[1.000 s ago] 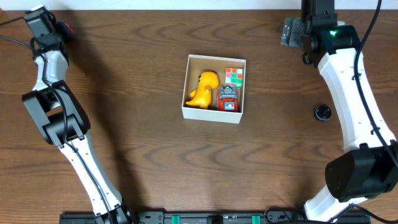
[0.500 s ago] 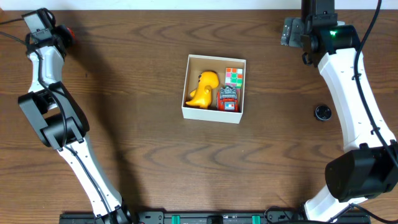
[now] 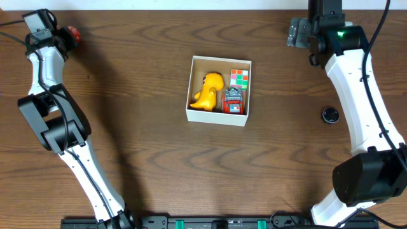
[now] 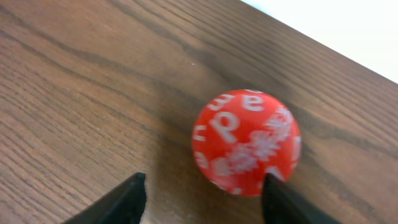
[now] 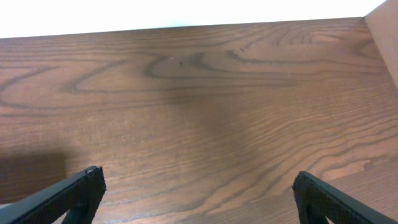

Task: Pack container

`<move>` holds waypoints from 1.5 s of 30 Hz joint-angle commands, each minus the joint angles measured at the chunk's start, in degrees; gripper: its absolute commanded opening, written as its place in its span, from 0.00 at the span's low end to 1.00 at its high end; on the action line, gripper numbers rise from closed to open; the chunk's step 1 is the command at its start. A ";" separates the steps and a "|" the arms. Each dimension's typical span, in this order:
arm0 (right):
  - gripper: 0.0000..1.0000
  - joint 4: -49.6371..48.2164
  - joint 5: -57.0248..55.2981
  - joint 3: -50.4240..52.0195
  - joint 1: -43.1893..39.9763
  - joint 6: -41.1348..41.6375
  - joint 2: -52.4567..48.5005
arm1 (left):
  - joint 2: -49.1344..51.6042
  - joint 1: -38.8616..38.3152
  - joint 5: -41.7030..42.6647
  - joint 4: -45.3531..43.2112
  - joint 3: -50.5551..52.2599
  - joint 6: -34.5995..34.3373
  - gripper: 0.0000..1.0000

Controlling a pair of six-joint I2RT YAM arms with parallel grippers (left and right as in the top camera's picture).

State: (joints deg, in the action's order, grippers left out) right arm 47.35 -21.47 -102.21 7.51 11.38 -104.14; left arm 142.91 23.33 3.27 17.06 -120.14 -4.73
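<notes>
OK, the container [image 3: 215, 116] sits mid-table: square white box w/ brown inside, three toys in it. A yellow figure [image 3: 208, 90] fills its left half, a colour-tile cube [image 3: 240, 77] is in its back-right corner, and a small red-and-grey toy [image 3: 234, 102] sits just in front of the cube, right beside the yellow one. Way off to the container's left and further back, near the table [image 3: 146, 146] edge, the left gripper [image 3: 62, 33] has a red ball [image 3: 74, 32] right at its tips. On the wrist cam the ball [image 4: 245, 142], w/ white lettering, rests on the wood. The left gripper [image 4: 202, 194] has its fingers spread, one tip about touching the ball and the other clear of it, so parted, not clamping. To the container's right and back, the right gripper [image 3: 297, 32] hovers. Its own cam shows the right gripper [image 5: 199, 193] spread wide, just bare wood btw the tips. A small black round thing [image 3: 329, 114] lies right of the container, well apart.
</notes>
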 commanded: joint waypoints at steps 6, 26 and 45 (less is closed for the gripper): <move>0.99 0.04 -0.57 -0.09 0.07 0.81 -0.04 | -2.23 -0.28 0.15 -0.87 0.15 -0.26 0.68; 0.99 0.07 -0.57 -0.09 0.07 0.81 -0.04 | -2.05 -0.35 19.17 -16.37 0.15 -0.24 0.69; 0.99 0.04 -0.57 -0.11 0.04 0.81 -0.04 | 2.84 -0.96 7.32 -24.90 0.17 3.87 0.80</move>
State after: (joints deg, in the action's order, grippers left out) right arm 47.35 -21.47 -102.21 7.51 11.38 -104.14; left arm 143.28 22.39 12.21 -7.31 -120.14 -1.98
